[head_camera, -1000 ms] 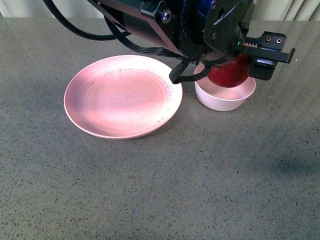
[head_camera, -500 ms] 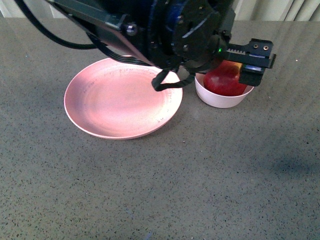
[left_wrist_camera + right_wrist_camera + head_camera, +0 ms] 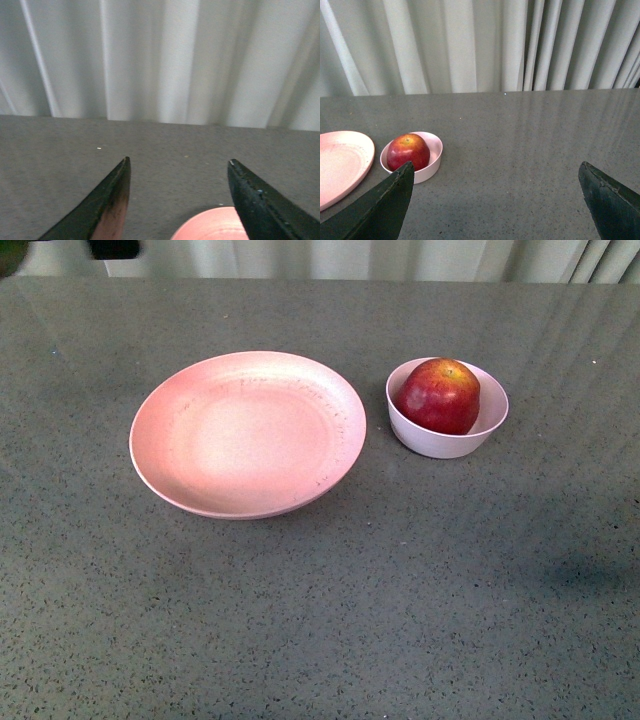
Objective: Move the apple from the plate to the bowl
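Observation:
The dark red apple [image 3: 440,394] sits inside the small pale pink-white bowl [image 3: 447,442], to the right of the wide pale pink plate [image 3: 247,432], which holds nothing. Only part of my left gripper shows in the front view. In the right wrist view the apple [image 3: 408,151] rests in the bowl [image 3: 432,161] beside the plate [image 3: 340,165]; my right gripper [image 3: 496,172] is open and empty, apart from the bowl. In the left wrist view my left gripper [image 3: 179,162] is open and empty above the grey table, with a pink rim of the plate [image 3: 210,227] low between the fingers.
The grey speckled table [image 3: 320,610] stretches around the plate and bowl. Pale curtains [image 3: 470,45] hang behind its far edge. A dark part of an arm [image 3: 110,248] shows at the front view's top left corner.
The arm that hung over the bowl with the apple has let it go and pulled back to the top left corner of the front view. The apple now rests in the bowl.

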Robot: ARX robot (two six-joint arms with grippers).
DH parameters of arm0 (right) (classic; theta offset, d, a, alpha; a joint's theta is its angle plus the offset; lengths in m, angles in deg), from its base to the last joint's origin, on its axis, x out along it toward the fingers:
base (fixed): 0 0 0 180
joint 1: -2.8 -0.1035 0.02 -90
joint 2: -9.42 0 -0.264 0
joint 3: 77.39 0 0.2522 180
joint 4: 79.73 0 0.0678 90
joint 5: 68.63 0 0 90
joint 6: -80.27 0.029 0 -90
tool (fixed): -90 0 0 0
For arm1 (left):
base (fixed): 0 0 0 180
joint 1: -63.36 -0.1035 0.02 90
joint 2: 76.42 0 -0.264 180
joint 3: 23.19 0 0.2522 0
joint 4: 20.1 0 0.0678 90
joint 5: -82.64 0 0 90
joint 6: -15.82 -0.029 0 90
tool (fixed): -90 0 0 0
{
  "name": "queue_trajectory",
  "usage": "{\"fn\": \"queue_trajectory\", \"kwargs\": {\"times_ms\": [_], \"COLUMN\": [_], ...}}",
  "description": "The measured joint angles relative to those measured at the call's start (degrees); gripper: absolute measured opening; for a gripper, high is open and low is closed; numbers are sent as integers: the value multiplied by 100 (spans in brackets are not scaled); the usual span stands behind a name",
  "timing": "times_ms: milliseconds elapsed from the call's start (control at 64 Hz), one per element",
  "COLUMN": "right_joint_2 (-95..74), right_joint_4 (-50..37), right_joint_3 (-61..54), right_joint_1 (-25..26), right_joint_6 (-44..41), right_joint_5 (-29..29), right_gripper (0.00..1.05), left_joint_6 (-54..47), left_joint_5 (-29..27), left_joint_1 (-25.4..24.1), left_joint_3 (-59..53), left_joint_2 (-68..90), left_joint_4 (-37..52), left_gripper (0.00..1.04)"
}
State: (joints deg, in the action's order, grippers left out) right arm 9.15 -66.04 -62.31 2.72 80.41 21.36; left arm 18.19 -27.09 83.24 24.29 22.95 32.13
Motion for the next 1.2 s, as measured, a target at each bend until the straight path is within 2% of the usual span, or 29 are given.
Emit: {"fn": "queue_trajectory", "kwargs": {"times_ms": [188,281,500,766,812,859,1203], "right_joint_2": [0,0,0,0,0,0,0], "right_joint_4": [0,0,0,0,0,0,0], "right_joint_3": [0,0,0,0,0,0,0], "right_joint_1": [0,0,0,0,0,0,0], "right_joint_6": [0,0,0,0,0,2,0], "right_joint_5": [4,2,2,2,4,2,2], "right_gripper": [96,96,96,96,96,96,96], "left_joint_6": [-129,-138,-175,-177,-181,-179,-186], "left_joint_5": [439,745,1193,1510,1912,1932,1974], "left_joint_1": [-433,-693,-1176,-1502,-1799,-1947,-1967], "left_joint_3": [-1143,-1703,-2553,-3034,-3106,-3161,-3283], "left_joint_2": [-896,-1528,-2879,-4288,-4634,-4986,-6347], "left_joint_4": [140,98,-442,-1381,-1646,-1932,-3099], "left_gripper": [23,1,2,2,2,2,2]}}
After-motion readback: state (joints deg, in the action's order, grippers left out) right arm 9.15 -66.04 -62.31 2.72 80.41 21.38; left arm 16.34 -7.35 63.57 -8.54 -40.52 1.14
